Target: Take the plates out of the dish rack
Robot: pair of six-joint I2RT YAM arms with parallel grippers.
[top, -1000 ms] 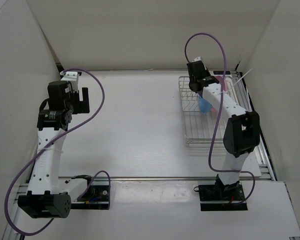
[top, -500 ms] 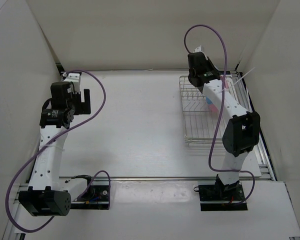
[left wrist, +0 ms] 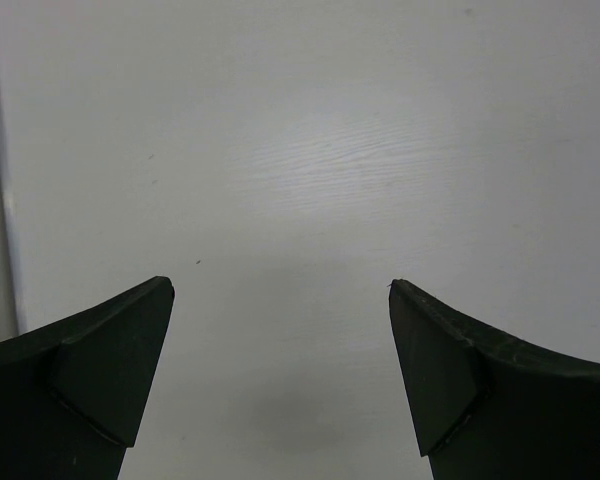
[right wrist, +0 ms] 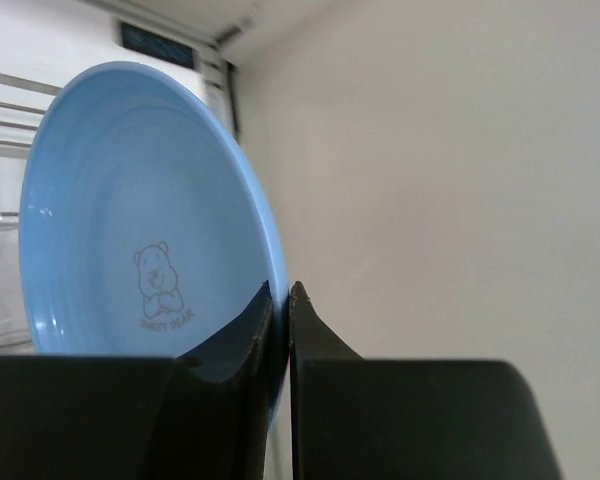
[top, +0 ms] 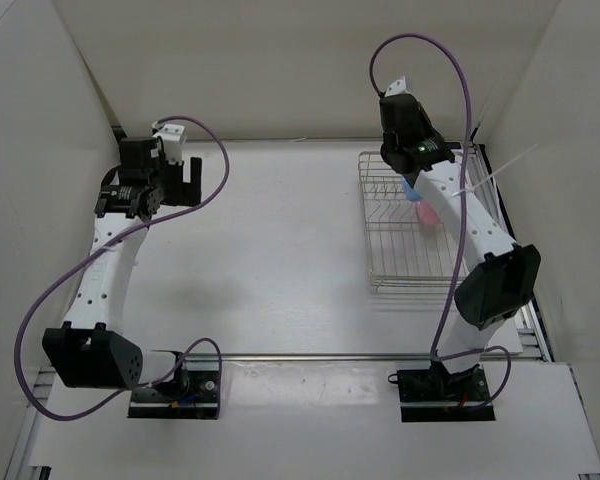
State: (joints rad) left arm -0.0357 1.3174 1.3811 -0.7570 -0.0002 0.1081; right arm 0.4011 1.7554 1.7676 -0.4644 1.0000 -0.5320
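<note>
Two plates, one rack, two hands; the entries below are for you.

1. Change. Over the last second the right arm has straightened and risen. Its right hand (top: 408, 178) now rides higher above the far end of the rack (top: 392, 262), and the blue plate (top: 411, 190) has come up with it. The left arm has shifted slightly inward toward the middle of the table (top: 280, 240). Read this as the first plate being drawn out of the dividers. Nothing is set down yet, so count the task as barely begun.

2. Blue plate (right wrist: 130, 230). It stands on edge, held by its rim. In the wrist view the rim runs down between the two fingers, and the hollow face with its small bear print lies to their left. You cannot tell from either view whether the lower edge has cleared the wires.

3. Right hand (right wrist: 283, 298). Pressed together on the blue plate's rim, pinching it.

4. Pink plate (top: 428, 213). In the rack, just on the near side of the blue one, partly hidden by the arm. No hand on it.

5. Left hand (left wrist: 280, 290). Spread wide, nothing between the fingers, bare table below. It is well apart from the rack.
</note>
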